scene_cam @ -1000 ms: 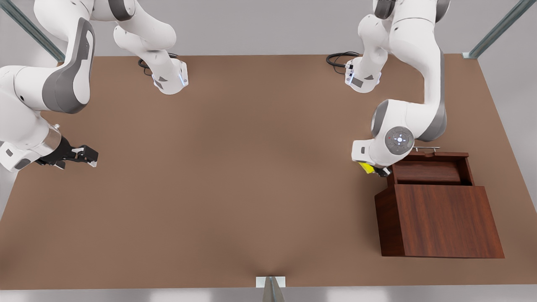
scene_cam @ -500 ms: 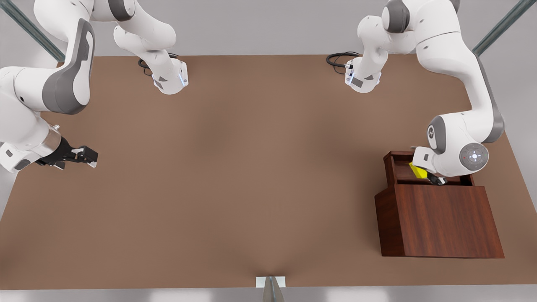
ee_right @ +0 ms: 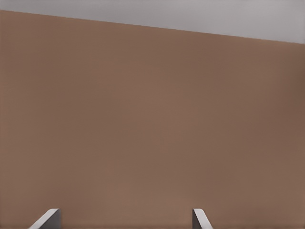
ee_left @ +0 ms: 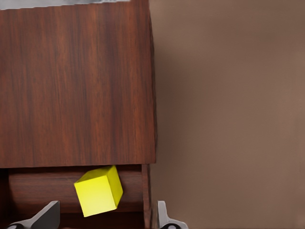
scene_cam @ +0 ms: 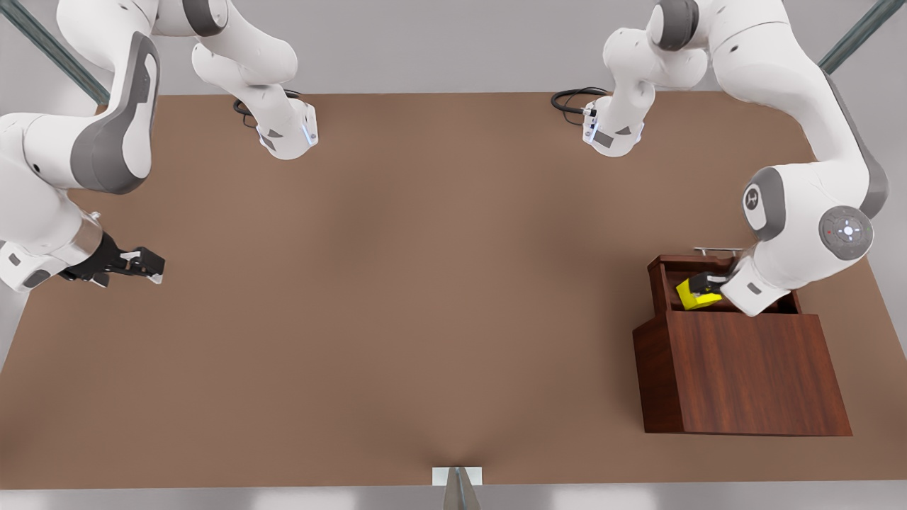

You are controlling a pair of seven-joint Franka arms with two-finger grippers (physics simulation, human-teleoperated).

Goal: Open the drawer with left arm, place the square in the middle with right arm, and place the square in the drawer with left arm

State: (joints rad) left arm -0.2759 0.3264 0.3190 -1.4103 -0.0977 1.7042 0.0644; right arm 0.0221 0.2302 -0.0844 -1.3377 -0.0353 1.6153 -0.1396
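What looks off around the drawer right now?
The square sits tilted inside the open drawer, one corner up rather than flat. The left hand hangs open just over it, fingers apart and clear of it. The right hand waits far off, open, over bare table.

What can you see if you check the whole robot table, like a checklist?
Surface: brown tabletop, plain.
Job's things: drawer open; yellow square tilted inside it, free between the fingers in the left wrist view.
Cabinet: dark wooden cabinet at the front view's right.
Clutter: nothing seen.
Grippers: left gripper open over the drawer; right gripper open, waiting at the front view's left.
Cables: black cable loops by both arm bases.
Surroundings: grey wall, metal struts at the corners.
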